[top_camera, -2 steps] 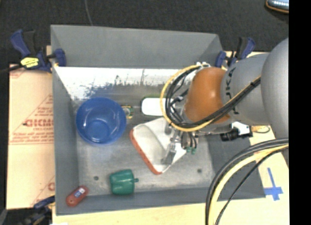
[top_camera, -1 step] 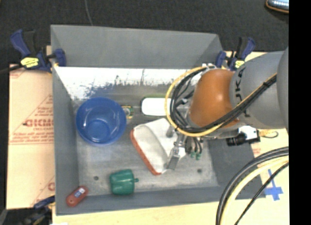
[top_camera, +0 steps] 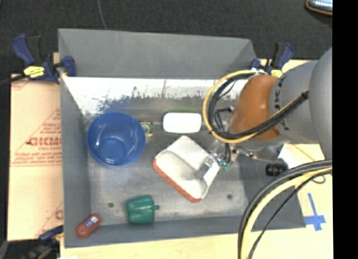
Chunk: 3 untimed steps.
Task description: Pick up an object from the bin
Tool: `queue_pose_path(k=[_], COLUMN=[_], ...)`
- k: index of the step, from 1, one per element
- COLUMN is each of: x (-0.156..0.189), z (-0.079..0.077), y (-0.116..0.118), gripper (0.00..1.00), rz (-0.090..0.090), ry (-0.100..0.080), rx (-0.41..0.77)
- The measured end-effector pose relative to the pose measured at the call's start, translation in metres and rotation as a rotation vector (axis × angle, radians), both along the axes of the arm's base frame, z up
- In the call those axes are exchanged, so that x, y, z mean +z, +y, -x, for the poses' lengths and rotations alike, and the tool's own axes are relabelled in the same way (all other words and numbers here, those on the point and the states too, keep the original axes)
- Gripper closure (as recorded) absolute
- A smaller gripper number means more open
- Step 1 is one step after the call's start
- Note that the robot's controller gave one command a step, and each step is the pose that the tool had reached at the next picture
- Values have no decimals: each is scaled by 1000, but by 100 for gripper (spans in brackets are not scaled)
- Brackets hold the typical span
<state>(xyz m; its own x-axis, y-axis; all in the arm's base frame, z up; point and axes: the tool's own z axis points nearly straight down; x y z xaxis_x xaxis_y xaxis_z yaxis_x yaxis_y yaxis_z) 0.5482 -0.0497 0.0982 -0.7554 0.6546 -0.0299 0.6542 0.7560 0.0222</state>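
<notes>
- The gripper (top_camera: pixel 208 168) was at the right side of a white dish with an orange rim (top_camera: pixel 178 161), near the middle of the bin (top_camera: pixel 156 56).
- Whether the gripper was open or closed could not be told.
- A blue bowl (top_camera: pixel 116 139) lay by the left wall.

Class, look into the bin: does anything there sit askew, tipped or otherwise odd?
The white tray with an orange rim, mid-bin, lies at a slant to the bin's walls, with the end effector at its right edge. The blue bowl sits upright. Nothing looks spilled or broken.
</notes>
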Motion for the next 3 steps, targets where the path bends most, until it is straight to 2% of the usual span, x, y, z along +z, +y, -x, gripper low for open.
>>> queue_pose_path(k=[1, 2, 3], x=[-28, -25, -25], z=[-5, 43, 43], y=[28, 55, 55], gripper=[0, 100, 100], rz=[2, -9, -9], ry=[19, -5, -5], rx=[179, -256, -256])
